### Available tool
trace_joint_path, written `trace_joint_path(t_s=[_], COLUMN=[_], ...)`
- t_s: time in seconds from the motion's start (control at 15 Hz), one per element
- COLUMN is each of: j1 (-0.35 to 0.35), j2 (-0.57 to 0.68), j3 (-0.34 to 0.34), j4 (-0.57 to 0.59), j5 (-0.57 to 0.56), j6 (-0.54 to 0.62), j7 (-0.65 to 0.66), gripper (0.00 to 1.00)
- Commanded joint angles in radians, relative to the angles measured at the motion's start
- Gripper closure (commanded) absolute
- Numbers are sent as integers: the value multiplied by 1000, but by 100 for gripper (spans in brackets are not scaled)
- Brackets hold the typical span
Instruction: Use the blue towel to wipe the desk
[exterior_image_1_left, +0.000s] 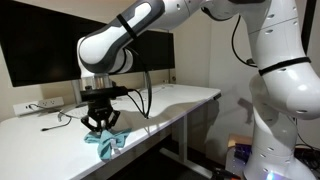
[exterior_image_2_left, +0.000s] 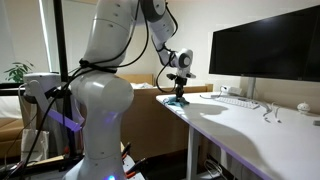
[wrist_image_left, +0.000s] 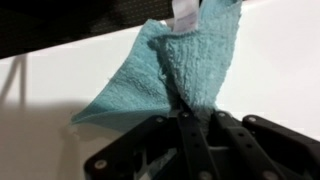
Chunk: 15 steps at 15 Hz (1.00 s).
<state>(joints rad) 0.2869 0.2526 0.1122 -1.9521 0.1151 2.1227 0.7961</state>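
Note:
The blue towel (exterior_image_1_left: 105, 140) is a small wrinkled teal cloth near the front edge of the white desk (exterior_image_1_left: 170, 103). My gripper (exterior_image_1_left: 99, 122) points straight down and is shut on the towel's top fold. Most of the cloth trails on the desk below it. In the wrist view the towel (wrist_image_left: 185, 70) bunches up between the black fingers (wrist_image_left: 190, 140) and spreads over the white top. From the far end of the desk (exterior_image_2_left: 235, 125) the towel (exterior_image_2_left: 177, 101) shows as a small teal patch under the gripper (exterior_image_2_left: 179, 92).
Dark monitors (exterior_image_1_left: 60, 45) stand along the back of the desk, with a power strip (exterior_image_1_left: 35, 106) and cables (exterior_image_1_left: 60, 120) in front of them. A monitor (exterior_image_2_left: 265, 50), a keyboard (exterior_image_2_left: 237, 100) and small items sit on the desk's other end. A wooden cabinet (exterior_image_2_left: 150, 115) stands beyond.

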Motion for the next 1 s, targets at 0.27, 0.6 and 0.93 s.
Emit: trace_joint_path(t_s=[0.27,0.6,0.93], j1=[-89,-128,-142], j2=[-37,-51,-62], j3=[-31,-49,-52], j4=[-157,-186,-202], j5=[-1,-1,-3], j6=[43,37,32], j7=[-42,-67,-88], gripper=[92,92,92])
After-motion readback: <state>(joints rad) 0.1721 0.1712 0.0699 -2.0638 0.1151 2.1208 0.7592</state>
